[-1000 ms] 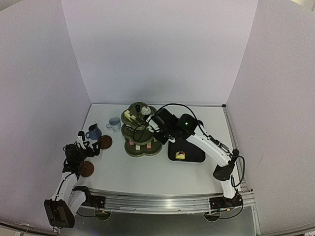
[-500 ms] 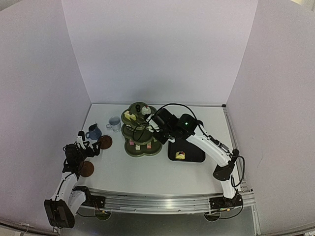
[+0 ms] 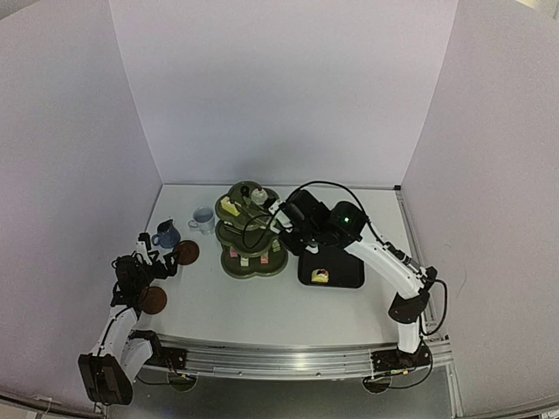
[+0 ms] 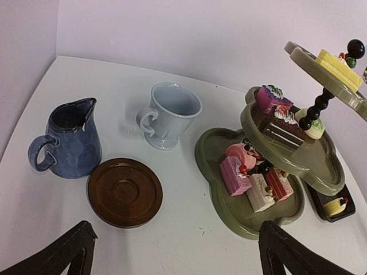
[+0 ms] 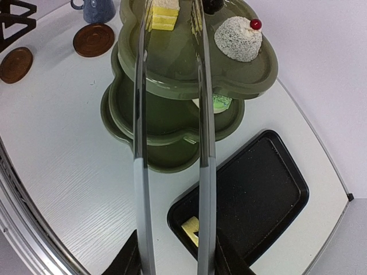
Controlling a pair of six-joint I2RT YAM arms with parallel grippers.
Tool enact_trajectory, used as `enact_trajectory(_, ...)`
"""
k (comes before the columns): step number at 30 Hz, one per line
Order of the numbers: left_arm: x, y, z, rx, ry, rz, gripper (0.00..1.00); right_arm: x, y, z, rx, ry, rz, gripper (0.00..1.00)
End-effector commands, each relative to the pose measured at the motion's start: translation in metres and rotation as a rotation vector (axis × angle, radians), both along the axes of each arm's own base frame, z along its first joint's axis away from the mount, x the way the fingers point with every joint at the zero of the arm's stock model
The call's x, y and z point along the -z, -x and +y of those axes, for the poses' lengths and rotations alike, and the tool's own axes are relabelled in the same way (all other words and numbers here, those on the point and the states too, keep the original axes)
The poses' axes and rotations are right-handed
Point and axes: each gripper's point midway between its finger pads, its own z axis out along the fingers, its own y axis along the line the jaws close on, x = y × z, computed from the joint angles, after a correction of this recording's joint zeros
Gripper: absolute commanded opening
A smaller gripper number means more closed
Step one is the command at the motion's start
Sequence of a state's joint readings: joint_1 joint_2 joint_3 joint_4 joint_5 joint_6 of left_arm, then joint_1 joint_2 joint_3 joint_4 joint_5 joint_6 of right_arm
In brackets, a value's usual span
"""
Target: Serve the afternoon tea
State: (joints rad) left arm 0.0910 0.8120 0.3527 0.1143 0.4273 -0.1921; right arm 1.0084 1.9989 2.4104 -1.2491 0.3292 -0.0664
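your right gripper (image 5: 178,256) is clamped on the tongs (image 5: 205,143), one finger pressed to the outside of each arm. the arms run side by side with a gap between them, out over the top tier of the stand (image 5: 172,86). a yellow cake (image 5: 162,14) on that tier shows between the arms and a white cake (image 5: 237,39) with a red cherry sits just right of them. the tips are out of the wrist view, so you cannot tell whether they touch anything. a green cake (image 5: 220,102) sits on the middle tier and pink cakes (image 4: 235,175) on the bottom one. just right of the stand lies the tray (image 5: 269,189), with one small cake (image 5: 192,227) at its near left corner.

your left gripper (image 4: 175,252) is spread wide and holds nothing, low at the left of the table (image 4: 172,240). ahead of it stand the blue jug (image 4: 69,140) and the pale mug (image 4: 169,120), both on the table. a bare saucer (image 4: 125,192) lies just beside the blue jug, and the second saucer (image 3: 154,300) lies nearer your left arm.
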Motion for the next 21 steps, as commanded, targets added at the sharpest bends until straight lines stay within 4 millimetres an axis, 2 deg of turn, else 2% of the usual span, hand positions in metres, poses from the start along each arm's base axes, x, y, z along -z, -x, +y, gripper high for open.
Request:
enact_trajectory(1,-0.013,-0.002,-0.001,0.011,0.003,-0.045,1.0,-0.039,0.011,-0.009,0.005,-0.126,-0.019,0.34)
enact_trajectory(4,-0.012,-0.002,-0.001,0.011,0.003,-0.043,1.0,-0.047,0.016,-0.018,0.022,-0.148,-0.018,0.33)
enact_trajectory(7,-0.013,-0.002,-0.001,0.011,0.003,-0.045,1.0,-0.057,0.022,-0.035,0.093,-0.189,-0.01,0.32)
enact_trajectory(10,-0.014,-0.002,-0.001,0.01,0.003,-0.047,1.0,-0.057,0.031,-0.062,0.171,-0.197,0.002,0.32)
enact_trajectory(12,-0.015,-0.002,-0.001,0.01,0.004,-0.048,1.0,-0.051,0.038,-0.079,0.226,-0.193,0.022,0.32)
enact_trajectory(16,-0.013,-0.002,-0.002,0.013,0.008,-0.043,1.0,-0.024,0.052,-0.109,0.302,-0.144,0.072,0.32)
enact_trajectory(21,-0.012,-0.001,-0.002,0.013,0.008,-0.04,1.0,0.009,0.071,-0.132,0.305,-0.064,0.135,0.32)
